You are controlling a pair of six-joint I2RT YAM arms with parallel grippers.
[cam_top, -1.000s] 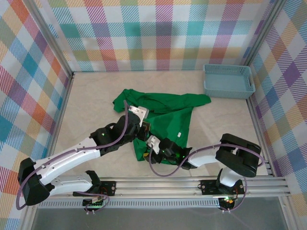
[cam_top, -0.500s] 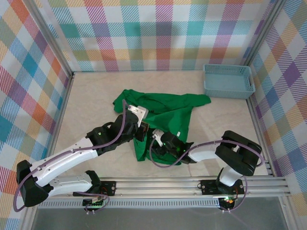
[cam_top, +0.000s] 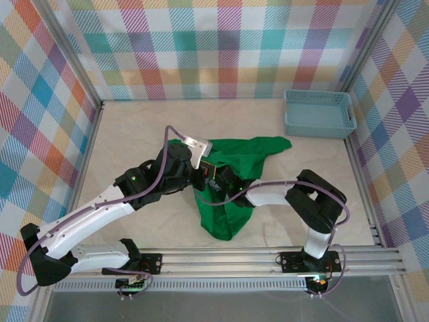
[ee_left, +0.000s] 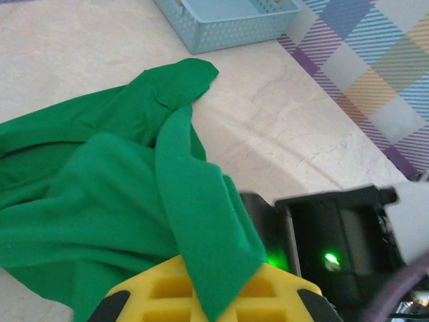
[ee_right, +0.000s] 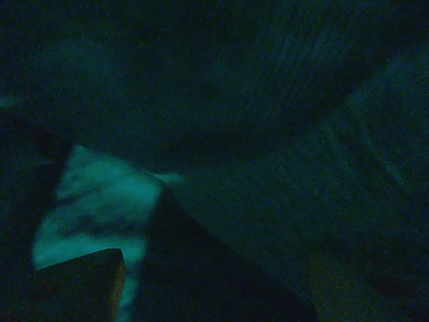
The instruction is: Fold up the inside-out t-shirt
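the bright green cloth t-shirt [cam_top: 231, 201] is dangling, pinched in the closed left fingers [ee_left: 151, 302], likely for turning right-side out; the right fingers [ee_right: 80, 288] are sitting under cloth, and they are partly open.

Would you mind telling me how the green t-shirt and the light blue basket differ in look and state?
The t-shirt is bright green soft cloth, rumpled into uneven folds; the basket is light blue rigid plastic with perforated walls and a neat rectangular shape. The t-shirt is bunched mid-table; the basket sits in the far right corner. Both are on the same pale table.
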